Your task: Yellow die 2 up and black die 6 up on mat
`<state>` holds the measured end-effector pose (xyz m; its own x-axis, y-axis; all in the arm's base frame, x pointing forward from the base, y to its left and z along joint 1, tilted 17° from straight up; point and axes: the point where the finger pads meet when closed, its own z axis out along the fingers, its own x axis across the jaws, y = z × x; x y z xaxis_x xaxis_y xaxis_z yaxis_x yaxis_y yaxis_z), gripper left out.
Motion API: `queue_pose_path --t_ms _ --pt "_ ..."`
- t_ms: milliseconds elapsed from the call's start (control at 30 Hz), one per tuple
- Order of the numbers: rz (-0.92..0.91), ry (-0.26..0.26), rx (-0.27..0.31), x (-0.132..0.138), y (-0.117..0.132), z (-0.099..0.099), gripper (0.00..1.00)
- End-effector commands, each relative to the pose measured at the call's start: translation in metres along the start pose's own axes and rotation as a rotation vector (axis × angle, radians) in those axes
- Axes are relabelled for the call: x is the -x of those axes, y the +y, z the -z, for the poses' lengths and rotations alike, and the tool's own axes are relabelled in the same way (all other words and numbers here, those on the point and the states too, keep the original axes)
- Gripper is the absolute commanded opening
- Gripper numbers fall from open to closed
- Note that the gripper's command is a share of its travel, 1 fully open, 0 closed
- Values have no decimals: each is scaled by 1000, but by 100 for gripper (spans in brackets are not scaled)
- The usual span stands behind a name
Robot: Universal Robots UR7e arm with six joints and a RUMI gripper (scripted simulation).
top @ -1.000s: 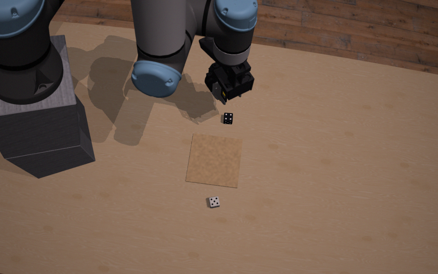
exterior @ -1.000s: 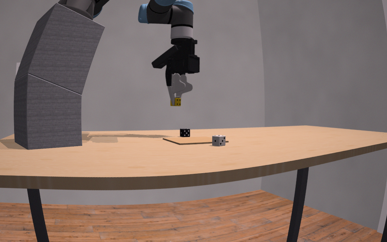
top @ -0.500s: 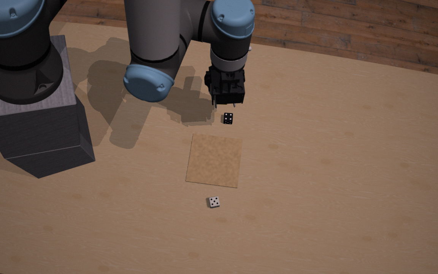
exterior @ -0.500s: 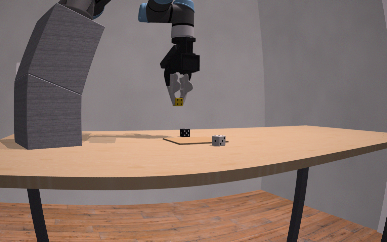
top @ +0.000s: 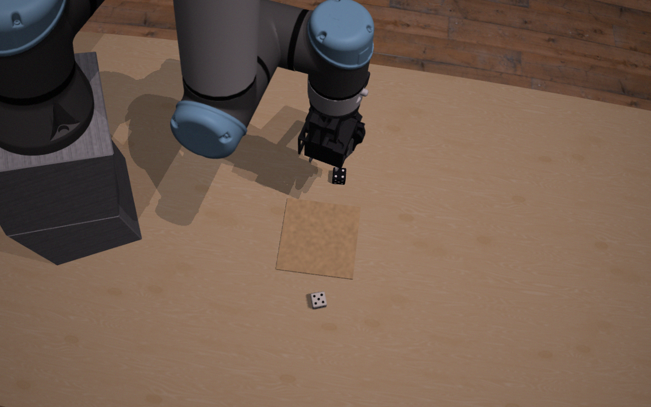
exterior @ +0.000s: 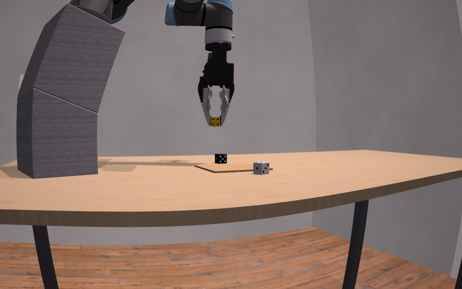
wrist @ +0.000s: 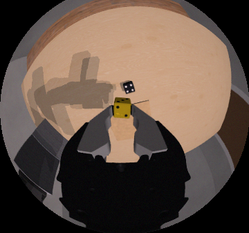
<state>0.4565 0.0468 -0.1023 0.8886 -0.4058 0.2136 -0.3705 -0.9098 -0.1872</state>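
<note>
My gripper (top: 324, 163) (exterior: 215, 122) (wrist: 122, 105) is shut on the yellow die (exterior: 215, 121) (wrist: 122, 111), high above the table near the black die. The yellow die shows 2 on its upward face in the wrist view and 4 towards the exterior camera; the top view does not show it. The black die (top: 339, 175) (exterior: 220, 158) (wrist: 128, 87) sits flat on the table behind the mat (top: 317, 237) (exterior: 225, 167), with 4 on top and 5 on a side. The white die (top: 318, 300) (exterior: 261, 167) sits flat in front of the mat, with 5 on top.
The robot's grey pedestal (top: 50, 202) (exterior: 60, 118) stands at the left end of the wooden table (top: 469, 303) (exterior: 118, 194). The arm's shadow falls between the pedestal and the black die. The table's back edge lies beyond the gripper.
</note>
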Motion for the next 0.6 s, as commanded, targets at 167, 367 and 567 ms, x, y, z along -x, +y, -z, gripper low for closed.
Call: queue_pose_path --t_ms 167,367,567 --pt "-282 4 5 -4 10 1 6" --pt "-481 5 4 -7 18 1 6" --pt "-629 5 4 -8 25 1 6"
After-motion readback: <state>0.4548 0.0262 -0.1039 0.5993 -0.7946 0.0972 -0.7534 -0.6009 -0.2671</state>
